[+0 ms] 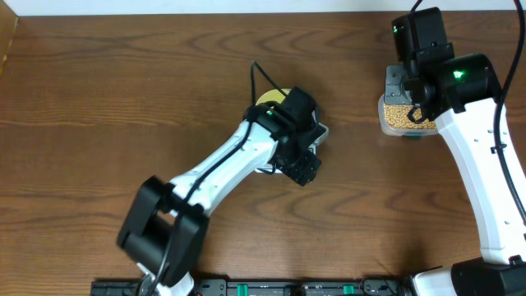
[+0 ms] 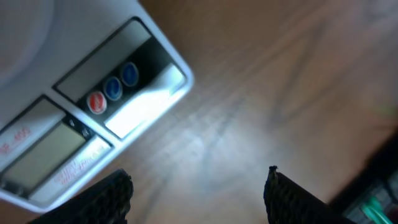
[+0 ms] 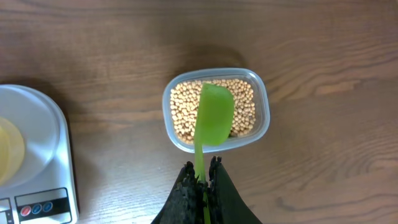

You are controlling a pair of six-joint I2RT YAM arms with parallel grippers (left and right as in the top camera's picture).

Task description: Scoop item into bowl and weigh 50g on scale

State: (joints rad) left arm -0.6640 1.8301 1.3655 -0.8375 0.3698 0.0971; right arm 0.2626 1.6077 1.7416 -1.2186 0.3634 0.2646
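Note:
Tan beans [image 3: 182,109] fill a clear plastic tub [image 3: 264,118]; the tub also shows in the overhead view [image 1: 386,122]. My right gripper [image 3: 201,171] is shut on the handle of a green scoop [image 3: 214,115], whose head hangs over the beans. The white scale [image 2: 74,81] with a grey display and red and blue buttons lies at the left of both wrist views [image 3: 43,174]. The pale yellow bowl [image 3: 9,149] sits on its platform, and peeks out behind my left arm in the overhead view [image 1: 269,97]. My left gripper [image 2: 199,193] is open and empty over bare wood by the scale's front corner.
The brown wooden table [image 1: 123,99] stretches to the left and front. A black cable [image 1: 261,76] arcs up near the bowl. My left arm [image 1: 222,160] crosses the table's middle and covers most of the scale from above.

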